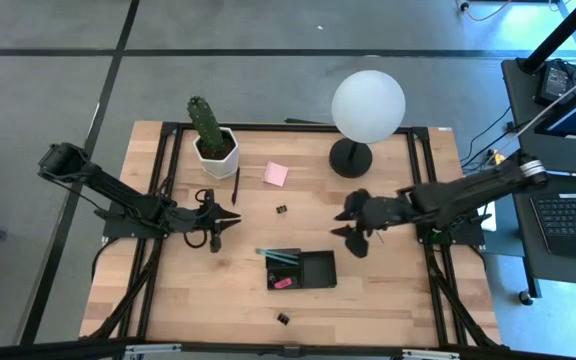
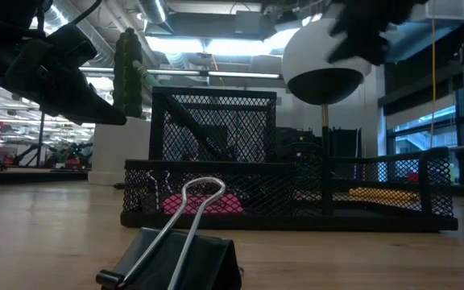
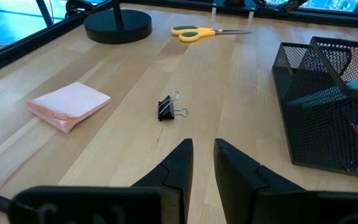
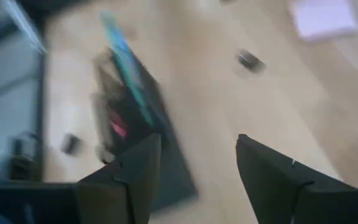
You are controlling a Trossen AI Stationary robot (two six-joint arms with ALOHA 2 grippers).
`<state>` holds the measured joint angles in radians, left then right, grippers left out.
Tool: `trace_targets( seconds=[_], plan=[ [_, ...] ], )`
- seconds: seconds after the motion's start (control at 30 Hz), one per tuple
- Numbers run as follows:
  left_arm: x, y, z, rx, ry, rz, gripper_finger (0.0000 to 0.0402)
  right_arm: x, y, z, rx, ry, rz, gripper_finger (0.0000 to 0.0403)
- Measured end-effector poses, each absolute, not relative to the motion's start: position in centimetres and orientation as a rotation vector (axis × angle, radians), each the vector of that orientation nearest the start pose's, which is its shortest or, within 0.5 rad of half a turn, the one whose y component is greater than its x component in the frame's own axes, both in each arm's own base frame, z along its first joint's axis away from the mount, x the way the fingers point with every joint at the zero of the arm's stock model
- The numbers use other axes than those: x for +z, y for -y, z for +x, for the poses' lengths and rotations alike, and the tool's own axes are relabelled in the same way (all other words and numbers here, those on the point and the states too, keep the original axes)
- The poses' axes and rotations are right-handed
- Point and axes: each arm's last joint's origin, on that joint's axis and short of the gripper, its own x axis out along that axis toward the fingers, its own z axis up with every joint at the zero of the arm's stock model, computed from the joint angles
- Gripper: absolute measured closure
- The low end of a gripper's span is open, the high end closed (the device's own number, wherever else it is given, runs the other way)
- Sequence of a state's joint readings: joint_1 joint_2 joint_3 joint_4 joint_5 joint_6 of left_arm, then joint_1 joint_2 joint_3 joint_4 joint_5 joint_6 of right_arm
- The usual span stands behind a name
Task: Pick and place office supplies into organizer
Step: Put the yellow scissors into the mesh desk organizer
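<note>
Looking from above, the organizer (image 1: 301, 269) lay on the bench (image 1: 168, 300) between the two arms, with a pink eraser (image 1: 281, 283) and two blue-green pencils (image 1: 278, 254) inside. The right gripper (image 1: 351, 229) hung just beside its right end with fingers spread and empty. The left gripper (image 1: 224, 222) waited near the cactus (image 1: 208, 128).

At bench height, one binder clip (image 2: 176, 256) lay in front of the organizer (image 2: 288, 193), and something yellow showed low behind its mesh, too unclear to name.

From the left wrist, the fingers (image 3: 178, 169) stood nearly closed on nothing, pointing toward another binder clip (image 3: 169, 109); a sticky-note pad (image 3: 69, 106) and scissors (image 3: 202, 31) lay further away.

From the right wrist, the picture was blurred, yet the wide fingers (image 4: 135, 171) were clear.

I judged that the next pick should begin with the fingers centred over one small item and lowered straight, because a clip could slide away easily.
</note>
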<state>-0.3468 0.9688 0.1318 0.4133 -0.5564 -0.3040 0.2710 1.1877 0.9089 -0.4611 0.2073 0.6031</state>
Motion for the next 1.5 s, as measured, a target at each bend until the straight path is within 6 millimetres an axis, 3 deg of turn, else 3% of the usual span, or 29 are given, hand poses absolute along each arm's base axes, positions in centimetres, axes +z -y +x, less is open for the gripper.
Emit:
trace_targets(
  seconds=[0.17, 0.37, 0.63, 1.1, 1.5],
  plan=[
    [14.1, 4.1, 15.9, 0.262, -0.346, -0.114, 0.0343, 26.6, -5.1, 22.2, -0.372, -0.791, 0.365, 0.0194],
    [14.1, 4.1, 15.9, 0.262, -0.345, -0.115, 0.0343, 25.0, -4.2, 22.5, -0.592, -0.837, 0.395, 0.0194],
    [14.1, 4.1, 15.9, 0.264, -0.343, -0.127, 0.0343, 21.7, -2.7, 23.1, -0.806, -1.033, 0.406, 0.0194],
    [14.1, 4.1, 15.9, 0.264, -0.343, -0.13, 0.0343, 19.6, 1.2, 24.2, -0.863, -1.191, 0.422, 0.0194],
    [14.1, 4.1, 15.9, 0.264, -0.344, -0.129, 0.0343, 17.5, 3.0, 25.0, -0.886, -1.289, 0.372, 0.0194]
  ],
)
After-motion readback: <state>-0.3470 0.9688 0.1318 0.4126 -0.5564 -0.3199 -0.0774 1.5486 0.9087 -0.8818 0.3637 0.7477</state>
